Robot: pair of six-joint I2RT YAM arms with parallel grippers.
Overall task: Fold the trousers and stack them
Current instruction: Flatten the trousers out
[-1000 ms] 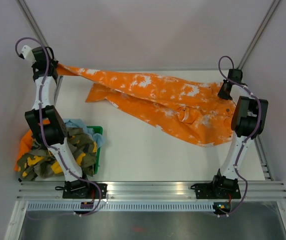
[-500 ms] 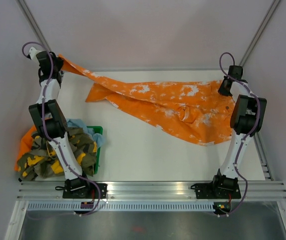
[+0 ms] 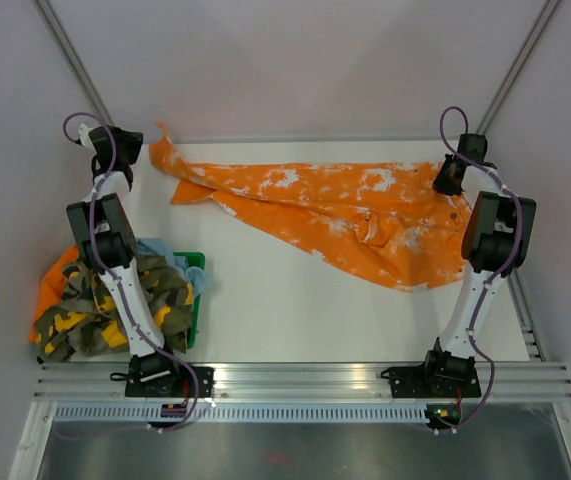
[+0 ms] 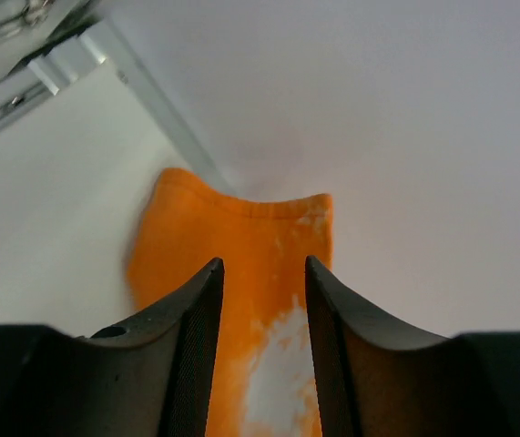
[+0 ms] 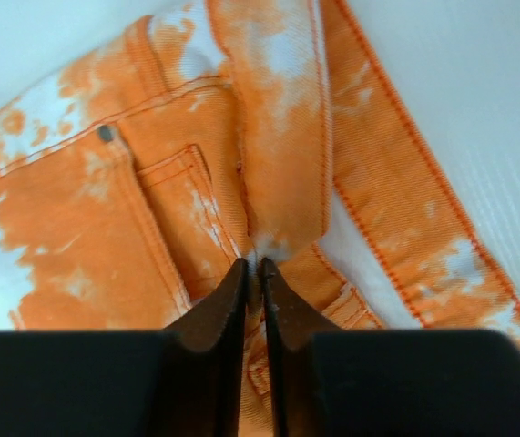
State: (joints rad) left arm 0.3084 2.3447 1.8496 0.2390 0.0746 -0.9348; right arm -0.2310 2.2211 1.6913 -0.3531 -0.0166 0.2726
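A white surface [image 3: 295, 310] between pale walls carries the orange, bleach-splotched trousers [image 3: 345, 205], spread across its far half from left to right. At near left, camouflage garments [image 3: 160, 290] heap in a green bin [image 3: 194, 315]. The right fingers [image 5: 219, 319] pinch a fold near the waistband. The left fingers [image 4: 191, 337] stand apart, gripping nothing, with a leg hem just beyond.

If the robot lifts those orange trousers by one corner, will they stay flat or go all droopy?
Probably droopy: the trousers lie in soft wrinkles and folds on the table. Where the right pincer pinches the waist, the cloth bunches up, so it likely bends easily. The stitched seams look thick, so maybe heavyish.
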